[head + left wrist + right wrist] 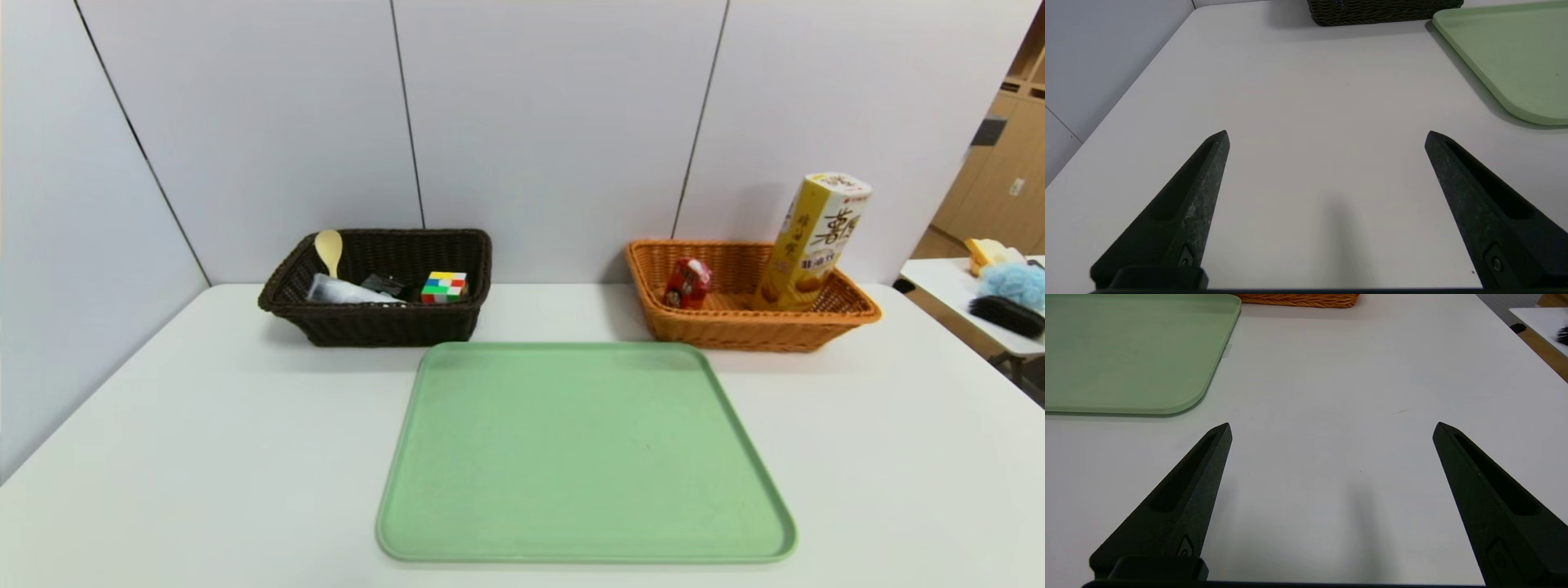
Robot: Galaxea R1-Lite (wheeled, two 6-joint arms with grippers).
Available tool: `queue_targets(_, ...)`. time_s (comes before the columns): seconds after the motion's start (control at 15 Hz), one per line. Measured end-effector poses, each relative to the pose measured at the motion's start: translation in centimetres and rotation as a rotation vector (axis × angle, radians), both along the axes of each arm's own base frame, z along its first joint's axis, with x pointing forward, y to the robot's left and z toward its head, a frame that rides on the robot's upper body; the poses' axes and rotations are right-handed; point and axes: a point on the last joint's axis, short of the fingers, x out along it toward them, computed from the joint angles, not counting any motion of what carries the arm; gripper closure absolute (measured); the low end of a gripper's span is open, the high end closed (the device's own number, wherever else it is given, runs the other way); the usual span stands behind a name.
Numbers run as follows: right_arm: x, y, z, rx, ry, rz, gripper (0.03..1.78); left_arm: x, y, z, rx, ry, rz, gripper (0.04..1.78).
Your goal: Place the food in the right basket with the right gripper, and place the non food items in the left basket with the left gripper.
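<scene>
Head camera high over the table (163, 457); wrist cameras low (sharing tray (584, 457) corners).

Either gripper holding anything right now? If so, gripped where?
Nothing is held. The left gripper and the right gripper are both open, with only the bare white table between their fingers, either side of the flat green tray.
</scene>
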Motion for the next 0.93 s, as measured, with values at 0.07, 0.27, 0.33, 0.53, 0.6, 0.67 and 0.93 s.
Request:
queue_targets(0.07,0.04,0.01,-0.14,-0.010,0.006,0.003,0.11,-0.01,0.00,0.00,0.005,0.000,0.000,0.13)
queue_targets(0.27,0.09,0.05,-0.27,-0.005,0.023,0.025,0.11,-0.01,0.00,0.06,-0.024,-0.006,-0.001,0.13)
queue_targets(0.33,0.11,0.04,-0.22,0.016,0.022,0.019,0.11,-0.01,0.00,0.06,-0.040,-0.006,-0.001,0.13)
queue_targets(0.53,0.07,0.03,-0.19,0.028,0.012,0.011,0.11,0.00,0.00,0.07,-0.046,-0.006,-0.001,0.13)
queue_targets(0.6,0.07,0.03,-0.20,0.029,0.011,0.010,0.11,0.00,0.00,0.07,-0.047,-0.006,-0.001,0.13)
queue_targets(0.67,0.08,0.02,-0.21,0.030,0.007,0.006,0.11,0.00,0.00,0.07,-0.047,-0.006,-0.001,0.13)
queue_targets(0.93,0.12,0.02,-0.17,0.030,-0.004,0.006,0.11,0.00,0.00,0.07,-0.047,-0.006,-0.001,0.13)
